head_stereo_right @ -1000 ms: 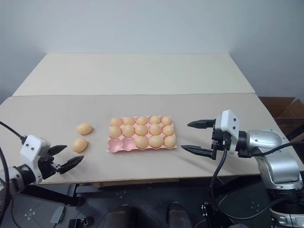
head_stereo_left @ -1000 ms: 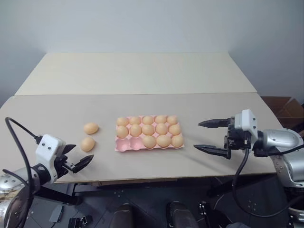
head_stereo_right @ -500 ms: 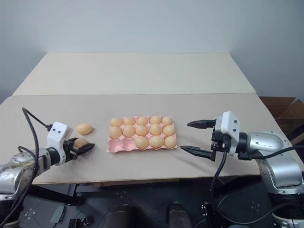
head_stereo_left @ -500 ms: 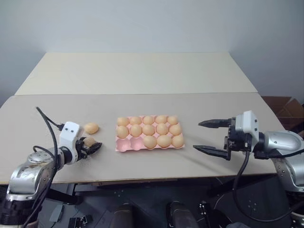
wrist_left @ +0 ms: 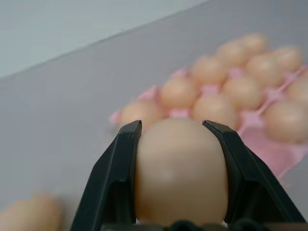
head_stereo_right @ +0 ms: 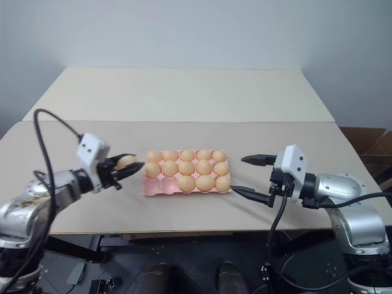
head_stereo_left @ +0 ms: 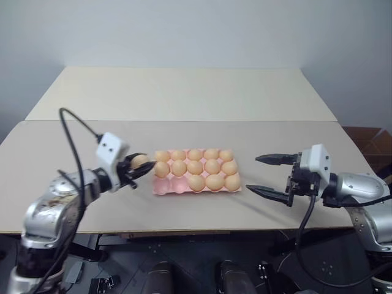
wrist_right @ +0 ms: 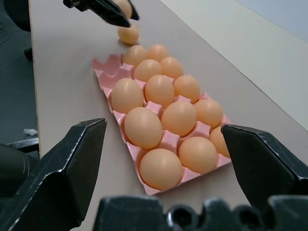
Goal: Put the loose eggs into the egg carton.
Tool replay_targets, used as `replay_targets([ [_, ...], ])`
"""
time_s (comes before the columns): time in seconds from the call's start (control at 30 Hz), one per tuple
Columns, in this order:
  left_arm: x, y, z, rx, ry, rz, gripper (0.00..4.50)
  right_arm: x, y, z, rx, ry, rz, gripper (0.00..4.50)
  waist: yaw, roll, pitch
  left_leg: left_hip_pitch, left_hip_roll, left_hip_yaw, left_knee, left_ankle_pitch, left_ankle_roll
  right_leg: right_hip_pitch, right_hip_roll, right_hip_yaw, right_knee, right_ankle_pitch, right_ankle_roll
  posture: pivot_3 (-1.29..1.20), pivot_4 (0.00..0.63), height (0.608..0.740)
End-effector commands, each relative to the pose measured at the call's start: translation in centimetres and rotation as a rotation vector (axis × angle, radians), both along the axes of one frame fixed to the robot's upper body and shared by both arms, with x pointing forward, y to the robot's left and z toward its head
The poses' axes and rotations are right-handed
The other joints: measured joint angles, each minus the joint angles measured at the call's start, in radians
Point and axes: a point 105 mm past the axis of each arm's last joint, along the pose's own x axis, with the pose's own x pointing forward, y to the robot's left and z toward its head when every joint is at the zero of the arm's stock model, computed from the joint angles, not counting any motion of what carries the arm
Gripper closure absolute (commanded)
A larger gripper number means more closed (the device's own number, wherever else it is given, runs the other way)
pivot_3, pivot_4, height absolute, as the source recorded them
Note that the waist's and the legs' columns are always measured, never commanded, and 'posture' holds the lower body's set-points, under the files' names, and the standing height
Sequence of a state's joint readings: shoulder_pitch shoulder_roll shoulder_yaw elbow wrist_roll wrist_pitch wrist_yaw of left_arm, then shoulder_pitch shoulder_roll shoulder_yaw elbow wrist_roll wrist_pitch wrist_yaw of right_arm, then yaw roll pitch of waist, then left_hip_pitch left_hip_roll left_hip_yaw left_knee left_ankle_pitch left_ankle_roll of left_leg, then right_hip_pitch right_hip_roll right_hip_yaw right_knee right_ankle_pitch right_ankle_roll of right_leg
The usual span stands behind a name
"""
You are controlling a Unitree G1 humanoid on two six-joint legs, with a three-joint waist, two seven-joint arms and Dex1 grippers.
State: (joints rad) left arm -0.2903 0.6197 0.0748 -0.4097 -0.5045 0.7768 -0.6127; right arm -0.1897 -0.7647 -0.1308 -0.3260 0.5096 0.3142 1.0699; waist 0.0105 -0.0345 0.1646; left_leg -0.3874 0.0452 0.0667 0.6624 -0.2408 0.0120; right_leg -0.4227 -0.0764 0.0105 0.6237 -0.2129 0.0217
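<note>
- Left claw [wrist_left: 174, 144] is clamped on an egg [wrist_left: 180, 171], raised just beside the carton's [head_stereo_left: 160, 187] left edge.
- Right claw [head_stereo_left: 263, 174] gapes apart over bare table [head_stereo_left: 184, 92], right of the carton.
- Another egg [wrist_right: 129, 33] lies left of the carton.

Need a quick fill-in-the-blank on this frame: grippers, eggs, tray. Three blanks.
1. The left gripper is shut on a pale orange-tan ____.
2. The right gripper beside the pale pink moulded egg carton holds ____.
3. The carton's empty cups number ____; one loose egg lies on the beige table.

Missing: egg; nothing; two
</note>
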Motion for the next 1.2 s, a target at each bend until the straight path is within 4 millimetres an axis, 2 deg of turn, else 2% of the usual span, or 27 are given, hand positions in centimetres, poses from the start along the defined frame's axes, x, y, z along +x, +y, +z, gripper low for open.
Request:
replay_targets([
  [0.03,-0.4,-3.2,-0.6,0.026,-0.015,-0.121,2.71,-0.1,0.6,1.2,0.002,-0.072,0.010,0.00,-0.005,0.000,0.000,0.000,0.000,0.000,0.000,0.000,0.000,-0.001,0.000,0.001,0.000,0.000,0.000,0.00,0.150,0.740],
  [0.2,-0.6,-4.6,-1.3,0.038,-0.028,-0.194,2.71,-0.3,0.6,1.3,0.007,-0.075,-0.003,0.00,-0.010,0.000,0.000,0.000,0.000,0.000,0.000,0.000,0.000,-0.001,0.002,0.001,0.001,0.000,0.000,0.00,0.150,0.740],
  [0.37,-0.9,-4.6,-1.4,0.051,-0.026,-0.237,1.11,-0.4,0.5,1.2,0.008,-0.074,-0.020,0.00,-0.009,0.000,0.000,0.000,0.000,0.000,0.000,0.000,0.000,-0.001,0.001,0.001,0.001,0.000,0.001,0.00,0.150,0.740],
  [0.47,-0.8,-4.0,-0.4,0.040,-0.055,-0.223,0.12,-0.4,0.5,1.3,0.012,-0.076,-0.026,0.00,-0.009,0.000,0.000,0.000,0.000,0.000,0.001,0.000,0.000,-0.001,0.001,0.001,0.001,0.000,0.001,0.00,0.150,0.740],
  [0.57,-0.8,-1.8,1.8,-0.036,-0.094,-0.162,0.06,-0.3,0.4,1.4,0.014,-0.081,-0.030,0.00,-0.011,0.000,0.000,0.000,0.000,-0.001,0.000,0.000,0.000,-0.001,0.001,0.001,0.000,0.000,0.001,0.00,0.150,0.740],
  [0.7,-1.6,2.1,3.3,-0.038,-0.136,-0.089,0.06,-0.3,0.5,1.5,0.015,-0.084,-0.026,0.00,-0.023,0.000,0.000,0.000,0.001,-0.001,0.000,0.000,0.000,-0.001,0.002,0.001,0.001,0.000,0.001,0.00,0.150,0.740],
  [0.87,-4.2,9.1,3.0,0.066,-0.125,0.038,0.06,-0.2,0.6,1.4,0.015,-0.084,-0.002,0.00,-0.026,0.000,0.000,0.001,0.002,0.000,0.000,0.000,0.000,-0.001,0.001,0.001,0.001,0.000,0.001,0.00,0.150,0.740],
  [1.0,-6.8,12.7,2.3,0.120,-0.095,0.117,0.06,-0.2,0.7,1.4,0.006,-0.080,0.021,0.00,-0.022,0.000,0.000,0.001,0.002,0.001,0.000,0.000,0.000,-0.002,0.001,0.000,0.001,-0.002,0.001,0.00,0.150,0.740],
  [1.1,-8.1,14.8,1.6,0.153,-0.060,0.193,0.06,-0.3,0.7,1.4,0.001,-0.077,0.035,0.00,-0.016,0.000,0.000,0.001,0.002,0.001,0.000,0.000,0.000,-0.002,0.000,0.000,0.000,-0.007,-0.003,0.00,0.150,0.740],
  [1.2,-9.3,15.4,1.3,0.140,-0.048,0.233,0.06,-0.3,0.6,1.5,-0.002,-0.075,0.044,0.00,-0.009,0.000,0.000,0.001,0.003,0.001,0.000,0.000,0.000,-0.001,0.000,-0.001,0.001,-0.008,-0.004,0.00,0.150,0.740],
])
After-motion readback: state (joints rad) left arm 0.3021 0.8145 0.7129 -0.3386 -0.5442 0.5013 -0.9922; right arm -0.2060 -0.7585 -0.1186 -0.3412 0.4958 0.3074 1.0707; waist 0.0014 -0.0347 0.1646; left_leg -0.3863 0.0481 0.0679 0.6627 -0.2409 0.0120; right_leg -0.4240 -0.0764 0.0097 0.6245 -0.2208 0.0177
